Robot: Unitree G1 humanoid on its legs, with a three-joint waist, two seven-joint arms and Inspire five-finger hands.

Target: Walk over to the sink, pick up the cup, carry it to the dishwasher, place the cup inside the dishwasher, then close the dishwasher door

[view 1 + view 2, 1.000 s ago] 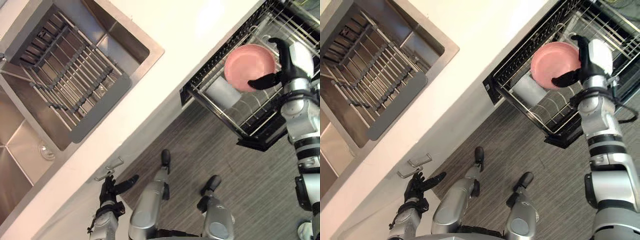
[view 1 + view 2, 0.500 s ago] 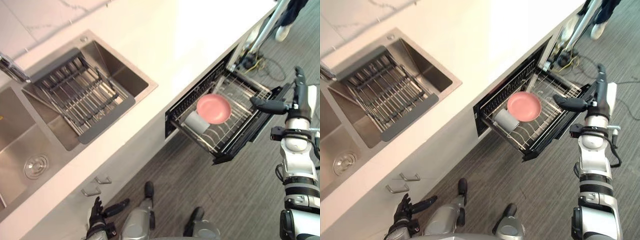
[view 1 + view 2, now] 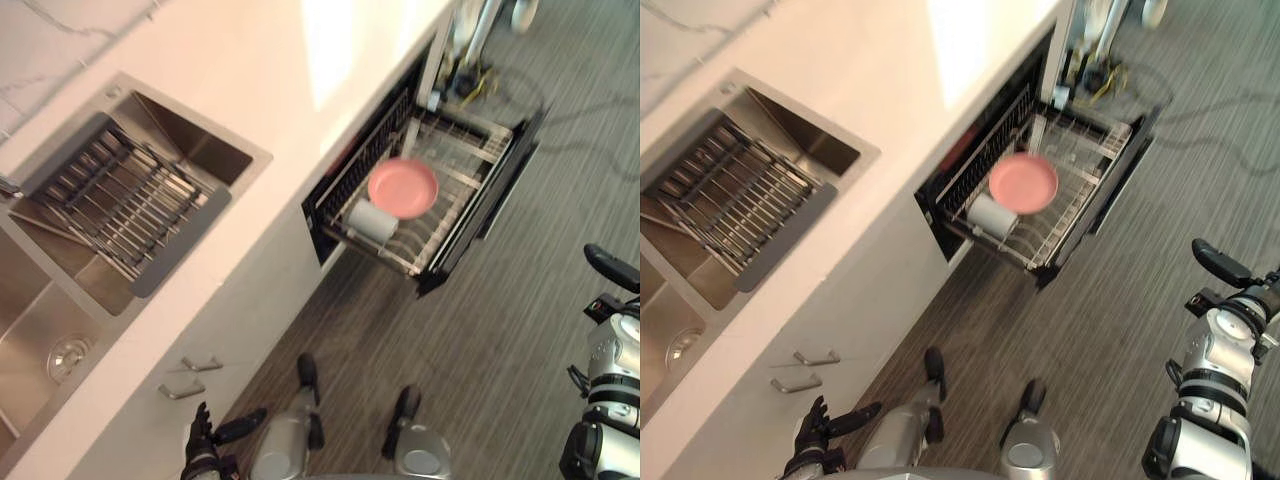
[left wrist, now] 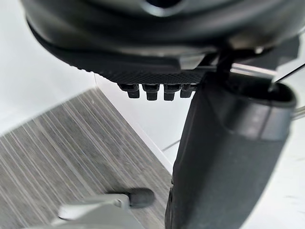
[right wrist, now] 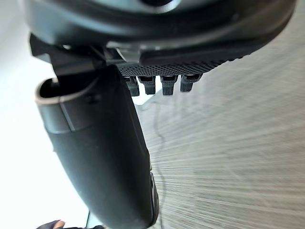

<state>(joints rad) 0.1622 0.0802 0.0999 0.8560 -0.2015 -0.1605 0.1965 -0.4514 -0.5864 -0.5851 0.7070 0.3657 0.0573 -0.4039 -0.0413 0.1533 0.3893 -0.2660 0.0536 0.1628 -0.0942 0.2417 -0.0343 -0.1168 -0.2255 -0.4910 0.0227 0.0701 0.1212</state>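
Note:
The dishwasher's drawer (image 3: 497, 182) stands pulled open from under the counter. In its wire rack (image 3: 440, 215) a pale grey cup (image 3: 372, 222) lies on its side, next to a pink bowl (image 3: 403, 187). My right hand (image 3: 612, 268) is at the right edge over the floor, well back from the drawer, open and holding nothing; its straight thumb (image 5: 95, 152) shows in the right wrist view. My left hand (image 3: 205, 445) hangs low by the cabinet front, open and empty, thumb (image 4: 224, 167) extended.
A steel double sink (image 3: 215, 150) with a grey drying rack (image 3: 120, 200) is set in the white counter (image 3: 300, 90) on the left. Two cabinet handles (image 3: 190, 375) are below it. Cables and a stand (image 3: 468, 65) lie on the striped floor (image 3: 500, 330) beyond the drawer.
My right hand has come away from the pink bowl and the rack, down to the right edge. The camera has swung and pulled back; the cup and bowl stay in the rack.

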